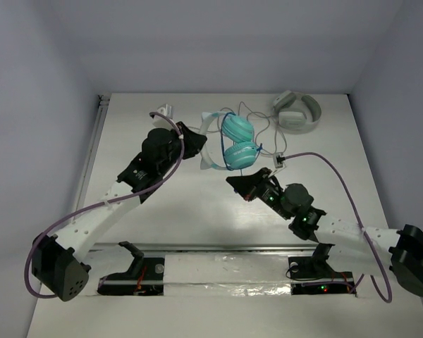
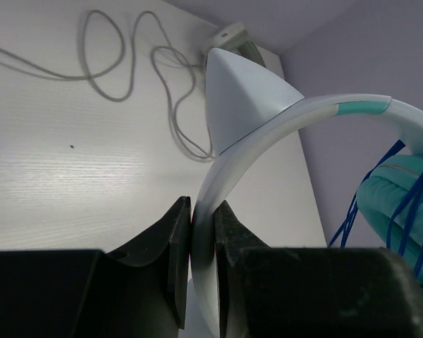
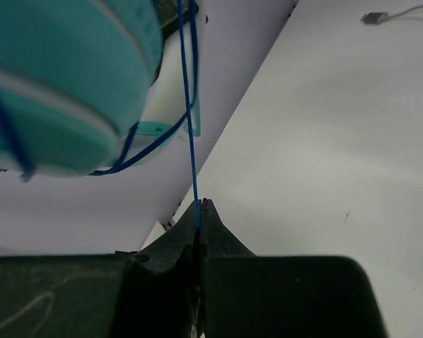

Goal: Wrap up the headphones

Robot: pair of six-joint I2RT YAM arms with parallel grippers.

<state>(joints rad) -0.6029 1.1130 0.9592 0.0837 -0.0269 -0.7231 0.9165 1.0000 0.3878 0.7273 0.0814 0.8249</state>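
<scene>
The headphones [image 1: 236, 141] with teal ear cups and a white headband are held up over the middle back of the table. My left gripper [image 1: 196, 144] is shut on the white headband [image 2: 268, 120], which has a pointed white ear. A teal cup [image 2: 395, 201] shows at the right with blue cable across it. My right gripper [image 1: 234, 182] is shut on the thin blue cable [image 3: 189, 127], which runs taut up to the teal ear cup [image 3: 63, 77] with loops around it.
Grey-white headphones [image 1: 299, 113] lie at the back right, their grey cable [image 1: 257, 123] looping across the table to a plug [image 1: 278, 162]. The cable also shows in the left wrist view [image 2: 127, 70]. Walls close the table's back and sides.
</scene>
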